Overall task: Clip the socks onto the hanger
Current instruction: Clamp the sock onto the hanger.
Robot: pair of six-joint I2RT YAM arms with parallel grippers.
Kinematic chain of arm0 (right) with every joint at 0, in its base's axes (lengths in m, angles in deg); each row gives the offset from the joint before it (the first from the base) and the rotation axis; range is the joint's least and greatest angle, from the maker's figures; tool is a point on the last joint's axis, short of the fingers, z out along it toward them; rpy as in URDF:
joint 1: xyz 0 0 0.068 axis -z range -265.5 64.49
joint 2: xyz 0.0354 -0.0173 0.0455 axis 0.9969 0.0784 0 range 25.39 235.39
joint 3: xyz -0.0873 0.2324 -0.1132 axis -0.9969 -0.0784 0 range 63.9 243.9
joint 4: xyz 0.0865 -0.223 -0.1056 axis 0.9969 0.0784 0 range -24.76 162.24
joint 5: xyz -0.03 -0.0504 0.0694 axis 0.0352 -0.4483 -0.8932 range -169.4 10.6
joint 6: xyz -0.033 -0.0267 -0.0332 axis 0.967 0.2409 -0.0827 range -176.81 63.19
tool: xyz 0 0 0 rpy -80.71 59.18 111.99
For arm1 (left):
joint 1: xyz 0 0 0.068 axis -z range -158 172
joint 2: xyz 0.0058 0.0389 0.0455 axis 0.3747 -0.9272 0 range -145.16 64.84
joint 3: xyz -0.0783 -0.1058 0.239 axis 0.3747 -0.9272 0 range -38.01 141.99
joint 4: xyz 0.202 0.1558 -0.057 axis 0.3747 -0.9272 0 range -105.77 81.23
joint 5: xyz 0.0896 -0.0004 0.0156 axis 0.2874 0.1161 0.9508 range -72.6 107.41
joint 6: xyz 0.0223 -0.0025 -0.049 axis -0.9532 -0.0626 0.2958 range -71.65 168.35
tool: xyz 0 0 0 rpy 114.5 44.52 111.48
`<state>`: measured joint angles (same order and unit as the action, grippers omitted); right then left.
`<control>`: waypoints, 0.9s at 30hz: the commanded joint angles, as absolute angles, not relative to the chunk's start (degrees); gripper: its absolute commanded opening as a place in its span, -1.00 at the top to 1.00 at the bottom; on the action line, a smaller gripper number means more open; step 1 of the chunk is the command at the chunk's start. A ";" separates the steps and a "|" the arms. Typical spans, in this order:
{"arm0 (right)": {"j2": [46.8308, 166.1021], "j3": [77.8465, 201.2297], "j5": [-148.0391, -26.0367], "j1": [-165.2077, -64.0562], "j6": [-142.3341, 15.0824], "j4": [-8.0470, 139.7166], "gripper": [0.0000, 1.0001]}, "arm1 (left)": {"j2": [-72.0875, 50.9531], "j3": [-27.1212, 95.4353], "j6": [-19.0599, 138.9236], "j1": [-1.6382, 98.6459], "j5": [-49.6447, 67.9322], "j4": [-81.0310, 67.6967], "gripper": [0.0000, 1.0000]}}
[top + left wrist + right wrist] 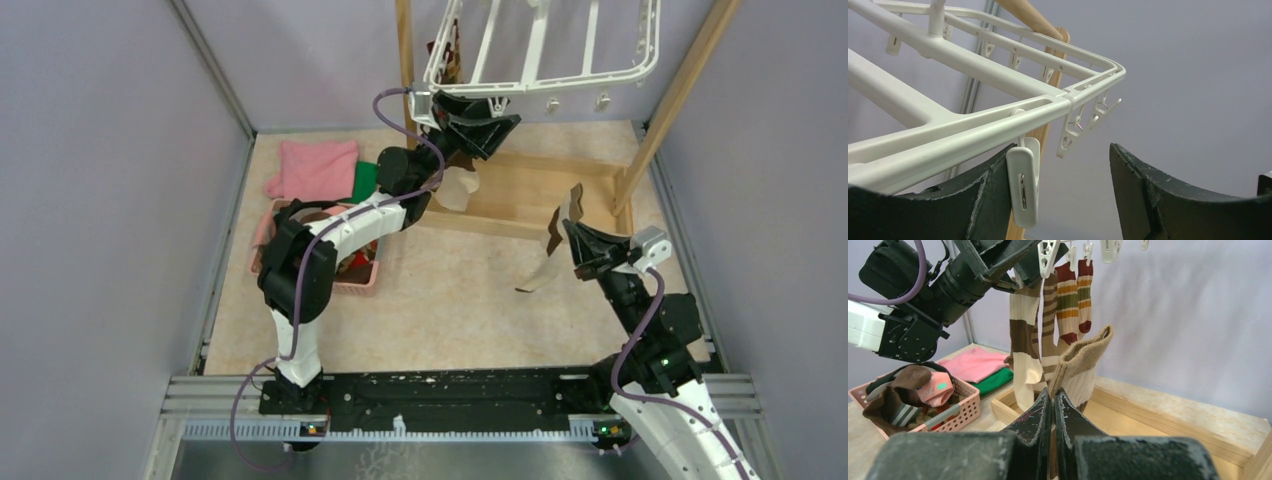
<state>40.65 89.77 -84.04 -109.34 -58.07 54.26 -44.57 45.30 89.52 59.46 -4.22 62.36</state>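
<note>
Left jaws are spread wide right under the near-left corner of the white hanger (538, 45), with one dangling clip (1023, 185) sitting just inside the left one. Right jaws are pinched tight on a tan-and-cream sock (1083, 360), which sticks up out of them, top end flopped over. A few more socks (1068, 300) hang lengthwise straight down from clips, toes toward the table (450, 300).
</note>
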 commanded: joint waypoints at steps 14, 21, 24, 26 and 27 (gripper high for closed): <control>39.67 89.48 -84.76 -109.04 -58.57 52.67 1.00 | -47.74 51.24 102.69 57.30 -9.46 69.63 -0.36; 39.71 89.55 -85.04 -108.93 -58.65 52.67 1.00 | -47.75 51.12 104.29 56.94 -8.87 69.71 -0.37; 39.70 89.49 -85.08 -108.88 -58.66 52.66 1.00 | -47.84 50.82 105.60 56.53 -8.12 69.89 -0.38; 39.69 89.54 -85.12 -108.88 -58.66 52.64 1.00 | -47.73 50.52 106.00 56.32 -7.60 69.90 -0.38; 39.70 89.56 -85.14 -108.87 -58.66 52.67 1.00 | -47.64 50.39 106.01 56.35 -7.45 69.75 -0.37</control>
